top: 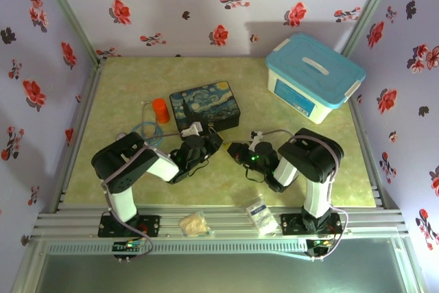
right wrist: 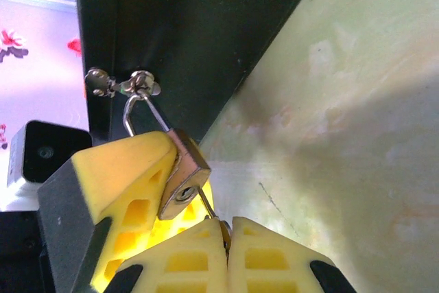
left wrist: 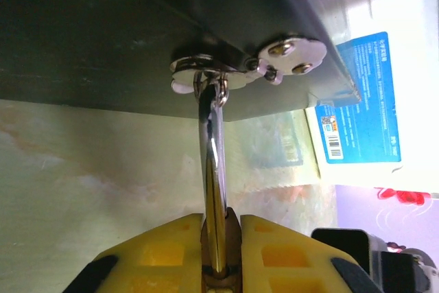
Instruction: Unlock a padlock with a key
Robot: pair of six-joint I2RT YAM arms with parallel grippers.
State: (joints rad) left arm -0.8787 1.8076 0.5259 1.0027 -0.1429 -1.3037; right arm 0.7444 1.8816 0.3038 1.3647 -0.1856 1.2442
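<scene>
So, the tiny brass-gold padlock with the thin silver U-shaped shackle (right wrist: 185, 169) is found hanging off the front wall of the dark rectangular box painted with a swirly blue-and-yellow night sky (top: 204, 106), roughly mid-table. Its shackle is hooked through a small silver metal hasp (left wrist: 206, 73) riveted to that wall.

The padlock body is pinched between the yellow pads of the left gripper (left wrist: 221, 231), which is clamped on it from both sides. The shackle is seen running straight up out of those fingers to the hasp.

In the right wrist view the lock is tilted, with the keyhole end facing down toward the right gripper (right wrist: 225, 228). That one's fingers are pressed together on the very small, thin dark metal key (right wrist: 206, 205). Just a sliver of shaft is seen between fingertips and keyhole, with the tip sitting at the keyhole. How deep it's in can't be told, and neither can whether the shackle is latched.

Other stuff:
- A short orange cylinder (top: 160, 110) is parked just left of the box.
- A white plastic tub with a light blue lid (top: 314, 77) is set at the far right.
</scene>
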